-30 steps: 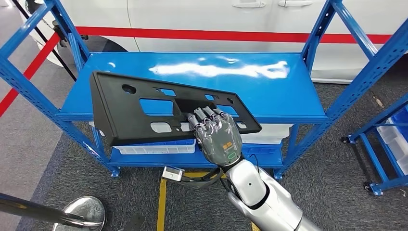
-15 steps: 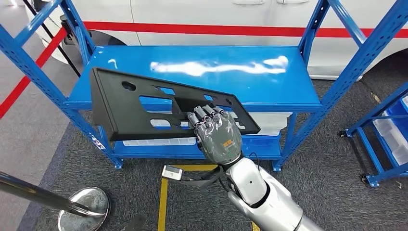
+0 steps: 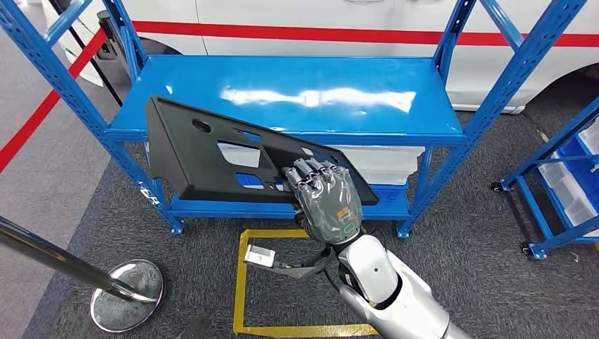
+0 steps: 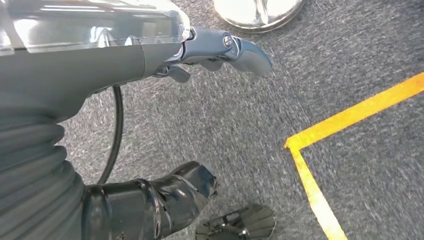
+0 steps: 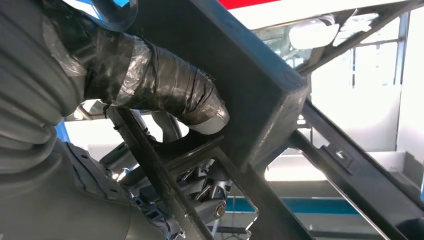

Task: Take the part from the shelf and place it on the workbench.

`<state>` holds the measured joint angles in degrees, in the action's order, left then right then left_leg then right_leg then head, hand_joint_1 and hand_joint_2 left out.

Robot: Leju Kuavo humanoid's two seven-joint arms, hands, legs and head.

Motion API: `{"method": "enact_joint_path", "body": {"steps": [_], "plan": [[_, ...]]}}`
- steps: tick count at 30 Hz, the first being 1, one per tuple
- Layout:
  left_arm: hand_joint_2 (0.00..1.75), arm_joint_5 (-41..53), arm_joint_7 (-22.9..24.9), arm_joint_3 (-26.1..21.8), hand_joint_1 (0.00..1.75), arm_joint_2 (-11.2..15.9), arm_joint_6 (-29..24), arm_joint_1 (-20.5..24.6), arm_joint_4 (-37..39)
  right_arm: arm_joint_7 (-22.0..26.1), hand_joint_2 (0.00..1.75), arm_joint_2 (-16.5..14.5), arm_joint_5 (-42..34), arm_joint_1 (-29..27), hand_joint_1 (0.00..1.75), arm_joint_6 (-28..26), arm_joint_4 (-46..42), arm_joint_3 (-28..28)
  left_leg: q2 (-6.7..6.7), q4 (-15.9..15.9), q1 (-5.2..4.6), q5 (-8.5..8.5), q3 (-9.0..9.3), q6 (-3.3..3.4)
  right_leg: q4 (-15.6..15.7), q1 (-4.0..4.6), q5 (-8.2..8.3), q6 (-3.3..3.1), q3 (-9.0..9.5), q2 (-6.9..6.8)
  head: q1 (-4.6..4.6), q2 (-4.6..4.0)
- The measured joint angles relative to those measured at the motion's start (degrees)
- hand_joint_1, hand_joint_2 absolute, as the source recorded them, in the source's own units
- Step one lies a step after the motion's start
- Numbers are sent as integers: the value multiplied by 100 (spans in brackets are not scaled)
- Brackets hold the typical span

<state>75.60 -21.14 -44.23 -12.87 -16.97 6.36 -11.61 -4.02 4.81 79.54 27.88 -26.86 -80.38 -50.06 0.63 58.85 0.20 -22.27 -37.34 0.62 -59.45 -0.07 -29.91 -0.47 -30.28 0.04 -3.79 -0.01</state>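
Observation:
The part is a long flat black plastic panel (image 3: 212,155) with several cut-outs. My right hand (image 3: 326,201) grips it at its near right end, fingers curled over the edge. The panel hangs tilted in the air in front of the blue shelf (image 3: 297,92), its left end stretching out over the shelf's front left corner. Up close in the right wrist view, the panel's black ribs (image 5: 260,105) cross the frame with my taped thumb (image 5: 165,85) pressed against them. My left hand (image 4: 220,47) hangs over the grey carpet with its fingers loosely extended, holding nothing.
The shelf's top board is bare and shiny; white bins (image 3: 385,166) sit on its lower level. A yellow floor marking (image 3: 244,282) lies below my arm. A stanchion with a round steel base (image 3: 127,293) stands at lower left. Another blue rack (image 3: 565,191) stands right.
The camera has pulled back from the shelf, so the shelf looks farther away and more floor and yellow marking show. My right hand keeps its grip on the panel, now clear of the shelf top.

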Motion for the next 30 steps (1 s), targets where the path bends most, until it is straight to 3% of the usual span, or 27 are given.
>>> {"method": "enact_joint_path", "body": {"steps": [2,4,6,7,8,9,12,13,17,19,21,22,23,24,27,28,30], "plan": [[175,-9,-15,-1,0,2,2,-10,0,12,175,9,-78,-32,175,-9,-7,30,-12,49,14,-54,-44,-66,46,-24,92,-88,-42,-13,2,1],[175,-25,-33,-1,0,4,5,-25,0,31,175,14,-153,-87,175,-36,-27,65,-25,441,34,-435,-194,-129,79,-54,197,-161,-114,-28,10,0],[175,-46,-47,-1,0,6,8,-34,0,46,175,22,-212,-181,175,-97,-47,107,-26,1169,49,-897,-418,-187,75,-53,278,-181,-221,-30,18,-1],[175,-55,-53,-1,0,7,7,-40,0,51,175,28,-240,-247,175,-138,-51,131,-25,1446,56,-997,-471,-207,70,-52,314,-177,-272,-30,18,0],[175,-62,-59,-1,0,9,6,-48,0,56,175,38,-266,-322,175,-182,-53,160,-25,1540,62,-988,-433,-220,63,-53,345,-168,-318,-30,18,0],[175,-69,-66,-1,0,11,4,-55,0,58,175,49,-294,-402,175,-227,-61,199,-25,1399,66,-883,-279,-224,55,-55,369,-155,-354,-28,19,0],[175,-98,-94,-1,0,15,-5,-63,0,61,175,83,-390,-647,175,-413,-136,384,-54,253,62,-578,504,-173,20,-53,416,-96,-419,-20,17,1],[175,-106,-102,-1,0,15,-10,-68,0,62,175,91,-413,-731,175,-483,-167,464,-69,6,51,-561,651,-142,13,-49,432,-69,-432,-18,16,1],[175,-148,-127,-9,0,20,-43,-107,0,75,175,162,-454,-1178,175,-766,-343,828,-72,-146,45,-507,670,13,-27,-48,436,63,-475,-7,13,0],[175,-188,-146,-13,0,20,-61,-116,0,98,175,227,-476,-1440,175,-892,-466,1021,-53,-188,69,-441,636,108,-420,-53,142,105,-649,-1,7,0],[175,-214,-162,-16,0,20,-74,-135,0,127,175,289,-492,-1693,175,-991,-577,1203,-39,-179,56,-409,577,148,-1172,-63,-271,131,-966,0,5,0],[175,-224,-167,-18,0,20,-78,-150,0,140,175,315,-495,-1806,175,-1019,-619,1287,-29,-170,50,-399,551,154,-1472,-67,-382,141,-1083,0,6,0],[175,-228,-173,-19,0,20,-80,-164,0,152,175,338,-496,-1904,175,-1034,-654,1362,-19,-156,46,-392,529,157,-1587,-69,-387,146,-1107,-1,6,1],[175,-232,-177,-20,0,20,-81,-174,0,163,175,355,-497,-1981,175,-1039,-683,1426,-9,-136,44,-390,511,154,-1474,-70,-286,144,-1015,-4,5,1],[175,-249,-191,-22,0,18,-86,-179,0,202,175,380,-521,-2135,175,-1063,-790,1588,10,-38,30,-411,460,114,-391,-57,138,100,-403,-61,6,0],[175,-264,-197,-22,0,18,-93,-179,0,234,175,381,-560,-2201,175,-1095,-845,1649,13,-10,18,-415,440,88,-165,-47,188,77,-296,-78,7,0],[175,-294,-213,-23,0,19,-117,-193,0,359,175,384,-710,-2407,175,-1179,-987,1803,15,7,-4,-402,415,33,-76,-23,200,25,-283,-80,9,0]]}}
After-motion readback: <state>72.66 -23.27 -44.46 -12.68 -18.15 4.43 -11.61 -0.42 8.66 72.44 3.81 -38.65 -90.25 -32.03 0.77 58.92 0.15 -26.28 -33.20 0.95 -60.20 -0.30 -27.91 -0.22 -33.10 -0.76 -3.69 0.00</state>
